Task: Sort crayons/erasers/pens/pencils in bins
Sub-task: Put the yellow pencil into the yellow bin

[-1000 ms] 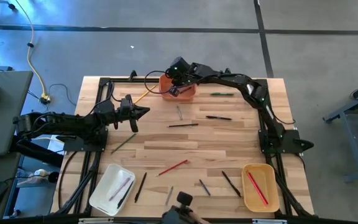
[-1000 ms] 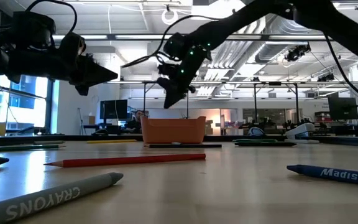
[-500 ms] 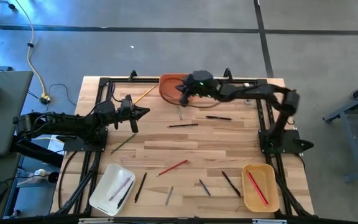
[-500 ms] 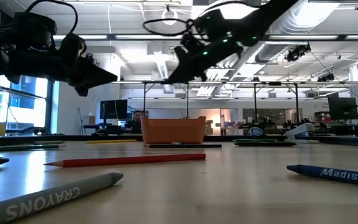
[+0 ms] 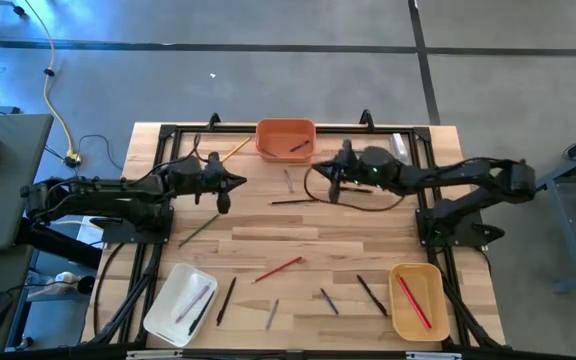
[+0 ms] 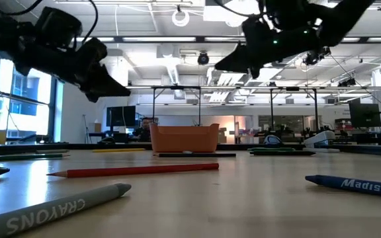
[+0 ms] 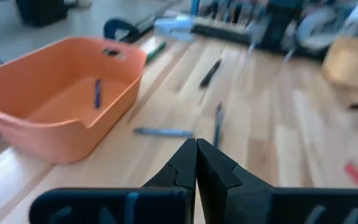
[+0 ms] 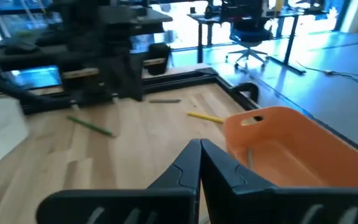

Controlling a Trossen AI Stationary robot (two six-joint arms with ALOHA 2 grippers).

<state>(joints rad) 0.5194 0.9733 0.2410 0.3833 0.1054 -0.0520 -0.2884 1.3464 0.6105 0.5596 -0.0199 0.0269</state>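
Fingers of both grippers are clenched on nothing: left gripper and right gripper flank the orange bin, each just nearer the worktop's middle.

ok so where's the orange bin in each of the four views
High view: orange bin at the table's far edge, centre.
Low view: orange bin mid-picture, at the back of the table.
Left wrist view: orange bin ahead of the shut left pincer.
Right wrist view: orange bin beside the shut right pincer.
Shared landmark: the bin itself.
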